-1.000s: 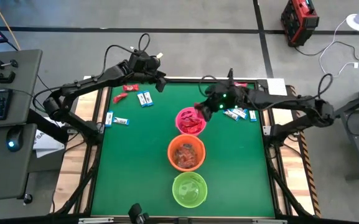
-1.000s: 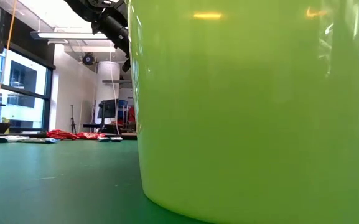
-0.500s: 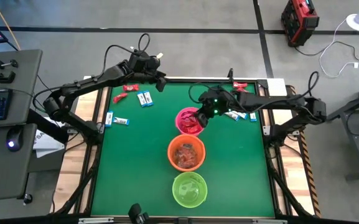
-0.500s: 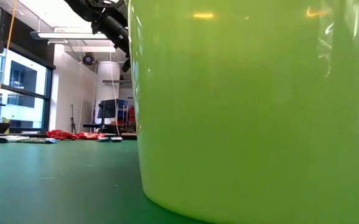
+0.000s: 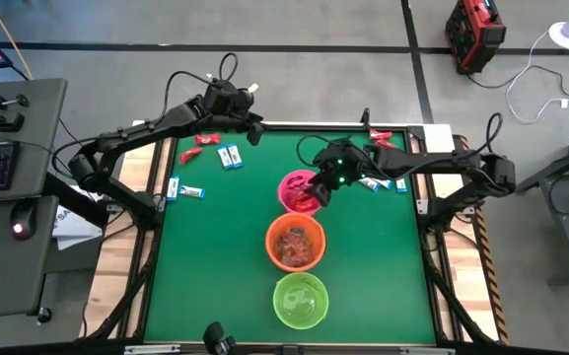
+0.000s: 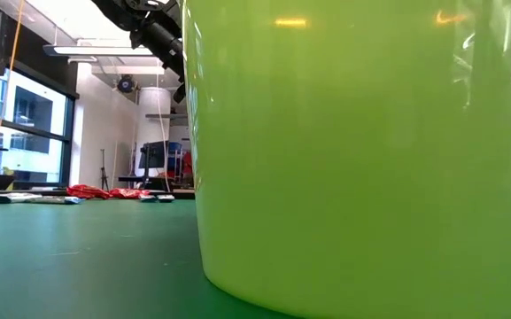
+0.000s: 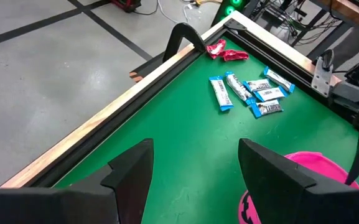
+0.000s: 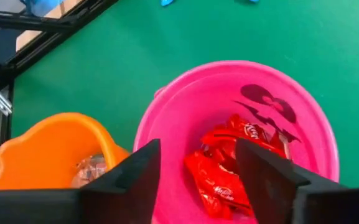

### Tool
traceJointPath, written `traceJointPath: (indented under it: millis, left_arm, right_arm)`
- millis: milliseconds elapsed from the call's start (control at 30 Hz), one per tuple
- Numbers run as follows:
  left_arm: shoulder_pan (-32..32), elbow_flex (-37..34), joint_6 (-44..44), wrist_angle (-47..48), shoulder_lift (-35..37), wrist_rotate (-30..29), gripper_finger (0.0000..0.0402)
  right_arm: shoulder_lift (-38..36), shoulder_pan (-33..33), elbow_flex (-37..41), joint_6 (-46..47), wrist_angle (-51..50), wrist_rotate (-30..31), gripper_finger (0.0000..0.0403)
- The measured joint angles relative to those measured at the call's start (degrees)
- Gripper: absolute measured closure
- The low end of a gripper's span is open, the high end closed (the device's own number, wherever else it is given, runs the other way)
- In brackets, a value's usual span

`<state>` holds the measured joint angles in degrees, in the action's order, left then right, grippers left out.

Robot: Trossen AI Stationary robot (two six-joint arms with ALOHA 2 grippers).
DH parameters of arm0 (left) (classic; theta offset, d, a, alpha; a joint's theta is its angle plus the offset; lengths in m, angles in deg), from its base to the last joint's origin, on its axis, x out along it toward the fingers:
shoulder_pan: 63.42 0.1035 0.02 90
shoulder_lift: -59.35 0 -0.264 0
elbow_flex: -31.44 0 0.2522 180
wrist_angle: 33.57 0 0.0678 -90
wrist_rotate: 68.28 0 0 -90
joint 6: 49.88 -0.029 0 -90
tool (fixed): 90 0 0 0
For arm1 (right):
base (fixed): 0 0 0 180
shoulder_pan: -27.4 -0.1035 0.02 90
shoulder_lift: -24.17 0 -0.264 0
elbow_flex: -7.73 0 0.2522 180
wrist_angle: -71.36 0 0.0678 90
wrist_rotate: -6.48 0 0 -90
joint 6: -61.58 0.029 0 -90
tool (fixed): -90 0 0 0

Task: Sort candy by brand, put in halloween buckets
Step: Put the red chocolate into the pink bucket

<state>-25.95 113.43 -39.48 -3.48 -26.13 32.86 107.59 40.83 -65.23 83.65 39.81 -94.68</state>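
Note:
Three buckets stand in a row down the table's middle: pink [image 5: 299,193], orange [image 5: 295,243] and lime green [image 5: 301,300]. My right gripper [image 5: 322,187] hangs open and empty over the pink bucket's [image 8: 167,124] right rim. In the right wrist view [image 8: 195,180] red candies [image 8: 226,162] lie inside that bucket, with the orange bucket [image 8: 48,149] beside it. My left gripper [image 5: 253,132] is open and empty above the table's far edge [image 7: 195,180]. Blue-and-white candies [image 5: 378,181] and red ones [image 5: 383,139] lie far right. More candies [image 5: 228,155] lie far left.
Two blue-and-white packets [image 5: 185,190] lie near the table's left edge. The left wrist view shows the blue-and-white cluster [image 7: 249,92], red packets [image 7: 226,53] at the corner and the wooden table rim [image 7: 135,93]. The green bucket [image 6: 361,151] fills the low view.
My right gripper has shifted a little lower and nearer, further over the pink bucket. The left arm has not moved.

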Motion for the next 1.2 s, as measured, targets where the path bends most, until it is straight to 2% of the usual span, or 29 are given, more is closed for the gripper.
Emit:
traceJointPath:
  millis: [167,433,533,667,867,1033,1200]
  left_arm:
    - [0.0,0.0,0.0,-0.6,0.0,0.0,0.0177]
    - [2.3,0.0,5.3,-1.0,0.0,0.1,0.0177]
    - [4.0,0.0,5.6,3.3,0.0,-2.1,0.0177]
    - [7.5,0.0,7.0,14.8,-0.9,-11.9,0.0177]
    - [16.1,0.0,9.0,26.3,-5.7,-13.6,0.0177]
    - [20.9,0.0,7.7,29.7,-11.3,-15.3,0.0177]
    - [22.3,0.0,3.9,26.8,-16.3,-20.0,0.0177]
  right_arm:
    - [-3.1,1.7,-2.2,-5.1,-5.1,0.6,0.0174]
    - [-9.5,10.4,-3.8,-9.3,-18.7,15.0,0.0171]
    - [-10.2,15.2,-3.8,-9.8,-25.5,15.5,0.0171]
    - [-10.9,19.1,-3.8,-11.7,-29.7,14.2,0.0171]
    - [-11.1,20.0,-3.8,-11.9,-28.6,13.9,0.0171]
    - [-11.1,19.1,-3.8,-10.6,-26.0,13.9,0.0171]
    - [-11.1,18.7,-3.8,-6.5,-25.7,13.9,0.0171]
